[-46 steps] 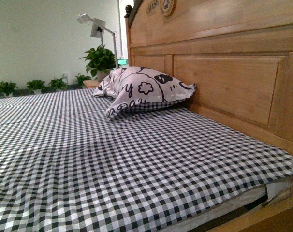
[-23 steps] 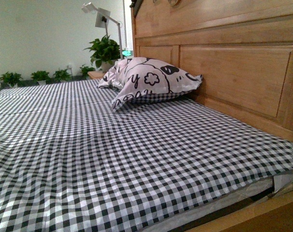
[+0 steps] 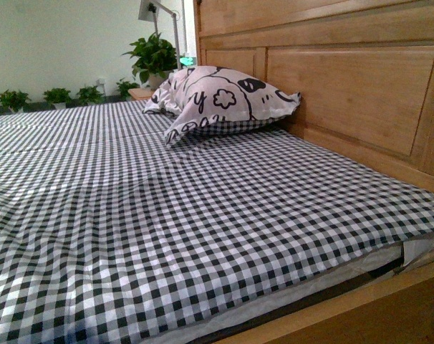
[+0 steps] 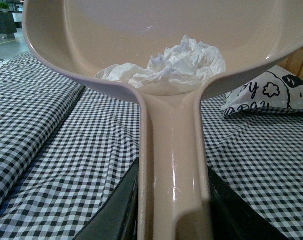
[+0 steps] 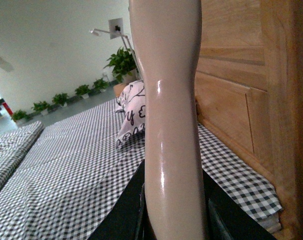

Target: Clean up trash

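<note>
In the left wrist view the trash (image 4: 176, 62), a crumpled white wad, lies inside the pan of the pinkish-beige dustpan (image 4: 91, 40). My left gripper (image 4: 172, 220) is shut on the dustpan's handle, which runs between the dark fingers (image 4: 111, 215). The pan hangs above the checked bed sheet. Over in the right wrist view, my right gripper (image 5: 171, 220) is shut on the beige brush handle (image 5: 169, 100), which stands upright; its bristle end is out of view. Neither gripper nor tool shows in the front view.
A black-and-white checked sheet (image 3: 167, 215) covers the bed. A white pillow with black cartoon print (image 3: 217, 100) leans near the wooden headboard (image 3: 346, 86). Potted plants (image 3: 156, 57) and a lamp stand beyond the bed. The bed's wooden edge (image 3: 360, 308) runs along the front right.
The front view has shifted: pillow and headboard now sit higher and slightly further right in the frame, and more of the bed's near wooden edge shows.
</note>
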{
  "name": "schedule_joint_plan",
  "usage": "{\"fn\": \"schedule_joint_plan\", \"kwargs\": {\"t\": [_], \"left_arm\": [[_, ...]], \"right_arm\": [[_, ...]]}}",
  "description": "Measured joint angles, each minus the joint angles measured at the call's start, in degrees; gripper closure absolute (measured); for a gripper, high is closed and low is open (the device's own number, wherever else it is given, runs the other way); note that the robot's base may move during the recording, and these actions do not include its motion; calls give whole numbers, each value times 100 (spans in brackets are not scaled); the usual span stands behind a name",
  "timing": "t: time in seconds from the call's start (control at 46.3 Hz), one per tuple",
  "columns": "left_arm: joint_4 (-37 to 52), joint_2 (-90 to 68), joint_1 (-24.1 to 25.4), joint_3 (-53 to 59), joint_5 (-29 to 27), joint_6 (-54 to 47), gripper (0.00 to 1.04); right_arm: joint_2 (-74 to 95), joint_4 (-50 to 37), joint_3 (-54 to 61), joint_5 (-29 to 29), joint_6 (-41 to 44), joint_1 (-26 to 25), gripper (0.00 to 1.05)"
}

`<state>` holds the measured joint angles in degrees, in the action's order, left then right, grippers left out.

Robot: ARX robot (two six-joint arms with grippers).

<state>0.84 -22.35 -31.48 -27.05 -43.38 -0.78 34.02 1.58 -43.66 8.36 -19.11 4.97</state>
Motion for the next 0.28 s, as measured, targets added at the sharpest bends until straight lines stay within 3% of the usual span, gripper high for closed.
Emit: {"fn": "schedule_joint_plan", "kwargs": {"t": [0.281], "left_arm": [[0, 0, 0, -2, -7, 0, 77]], "right_arm": [[0, 0, 0, 17, 0, 0, 84]]}}
